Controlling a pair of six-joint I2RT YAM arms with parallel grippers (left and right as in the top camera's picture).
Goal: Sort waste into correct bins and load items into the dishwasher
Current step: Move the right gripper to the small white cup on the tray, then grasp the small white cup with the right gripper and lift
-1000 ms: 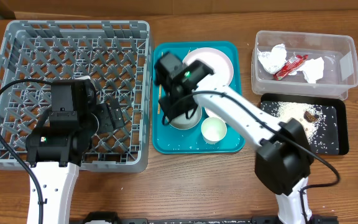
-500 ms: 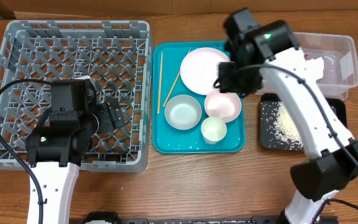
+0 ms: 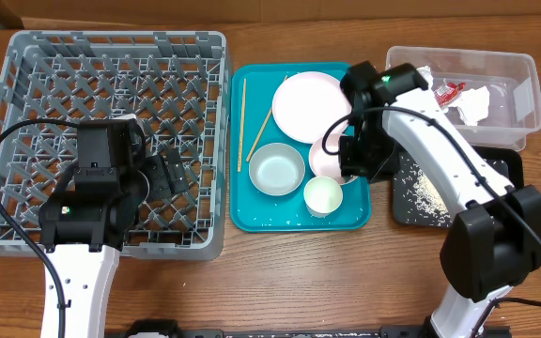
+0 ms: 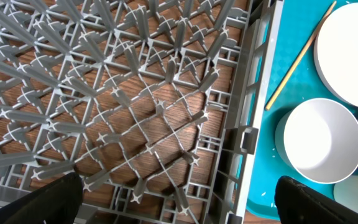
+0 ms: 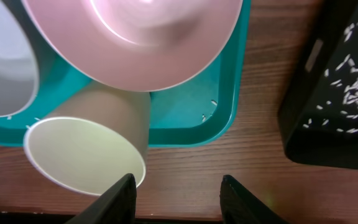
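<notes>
Teal tray (image 3: 252, 218): right half is crowded with large plate (image 3: 308, 101), small plate (image 3: 325, 160), bowl (image 3: 276, 169) and cup (image 3: 322, 195); right arm (image 3: 440, 155) crosses its right edge. Black tray (image 3: 407, 214) crowds the right side. The left strip holds only chopsticks (image 3: 243, 122). Rack (image 3: 26, 56) floor is open beyond left arm (image 3: 92, 188). Bare bench (image 3: 289, 282) along near side.

Overhead: grey dish rack (image 3: 26, 56) on the left, left gripper (image 3: 162, 174) over its floor near the right wall. Teal tray (image 3: 252, 211) in the centre carries large white plate (image 3: 299, 103), small plate (image 3: 325, 158), grey bowl (image 3: 277, 170), white cup (image 3: 323, 195) and chopsticks (image 3: 243, 122) along its left side. Right gripper (image 3: 350, 164) sits over the small plate's right edge; can't tell if it's touching. Clear tub (image 3: 532, 94) top right holds crumpled paper (image 3: 472, 103) and a red wrapper (image 3: 449, 91). Black tray (image 3: 501, 174) below it has scattered rice (image 3: 427, 192) and is partly hidden by the right arm (image 3: 440, 160).
</notes>
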